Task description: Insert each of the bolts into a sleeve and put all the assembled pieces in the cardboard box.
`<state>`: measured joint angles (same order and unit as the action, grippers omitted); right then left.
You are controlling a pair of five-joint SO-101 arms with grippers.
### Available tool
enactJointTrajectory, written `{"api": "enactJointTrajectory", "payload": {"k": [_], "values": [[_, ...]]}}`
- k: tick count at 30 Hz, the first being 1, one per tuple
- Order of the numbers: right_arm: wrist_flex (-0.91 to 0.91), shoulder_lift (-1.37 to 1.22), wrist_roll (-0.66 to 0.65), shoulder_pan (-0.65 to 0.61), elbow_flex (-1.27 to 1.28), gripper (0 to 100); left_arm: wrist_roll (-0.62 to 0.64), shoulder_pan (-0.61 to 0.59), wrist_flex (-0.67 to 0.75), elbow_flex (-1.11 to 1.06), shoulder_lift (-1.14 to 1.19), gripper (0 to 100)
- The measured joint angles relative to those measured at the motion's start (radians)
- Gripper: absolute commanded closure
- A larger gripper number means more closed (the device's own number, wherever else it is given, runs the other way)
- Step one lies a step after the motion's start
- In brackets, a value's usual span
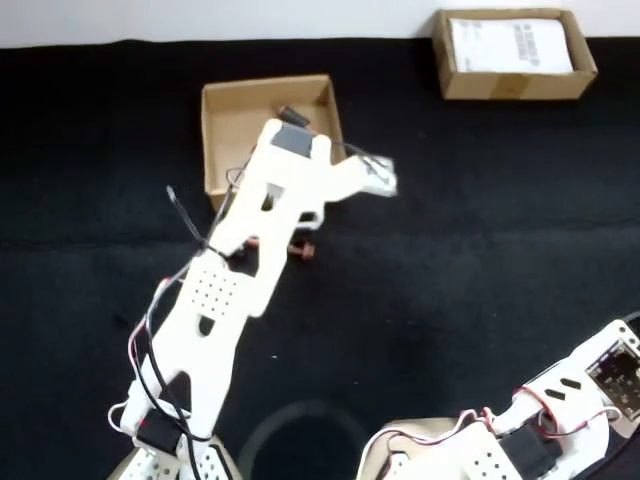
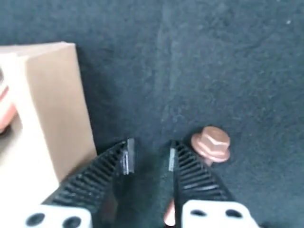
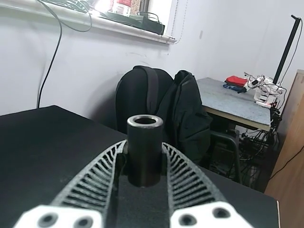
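My left gripper (image 2: 149, 156) hangs open just above the black table, beside the near wall of the cardboard box (image 2: 47, 104). A copper bolt (image 2: 211, 144) lies on the cloth touching the outside of one finger; nothing is between the fingers. In the high view the same bolt (image 1: 303, 250) shows beside the left arm (image 1: 280, 190), just below the open box (image 1: 265, 85). A dark piece (image 1: 293, 115) lies inside the box. My right gripper (image 3: 145, 166) is shut on an upright black sleeve (image 3: 145, 147), held up off the table.
A second cardboard box (image 1: 515, 85) with a printed sheet stands at the back right. The right arm (image 1: 590, 385) is folded at the front right corner. Black cloth spreads between the arms. Backpacks (image 3: 161, 109) and a desk are in the room behind.
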<state>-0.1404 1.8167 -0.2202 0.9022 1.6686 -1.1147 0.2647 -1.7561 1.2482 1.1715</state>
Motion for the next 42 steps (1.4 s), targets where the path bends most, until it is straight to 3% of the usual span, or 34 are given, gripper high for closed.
{"api": "enactJointTrajectory", "payload": {"k": [6, 19, 36, 42], "values": [[0.0, 0.0, 0.0, 0.0, 0.0, 99.1, -0.002, -0.031, -0.002, -0.048, -0.121, 82], [-0.002, 0.0, -0.002, -0.014, 0.0, 99.1, -0.002, 0.02, -0.002, -0.485, -0.384, 82], [-0.006, 0.0, -0.002, -0.032, 0.0, 99.1, -0.064, 0.02, 0.058, -0.503, -0.35, 83], [-0.006, 0.0, -0.002, -0.032, 0.0, 99.1, -0.064, 0.032, 0.092, -0.502, -0.242, 85]]}}
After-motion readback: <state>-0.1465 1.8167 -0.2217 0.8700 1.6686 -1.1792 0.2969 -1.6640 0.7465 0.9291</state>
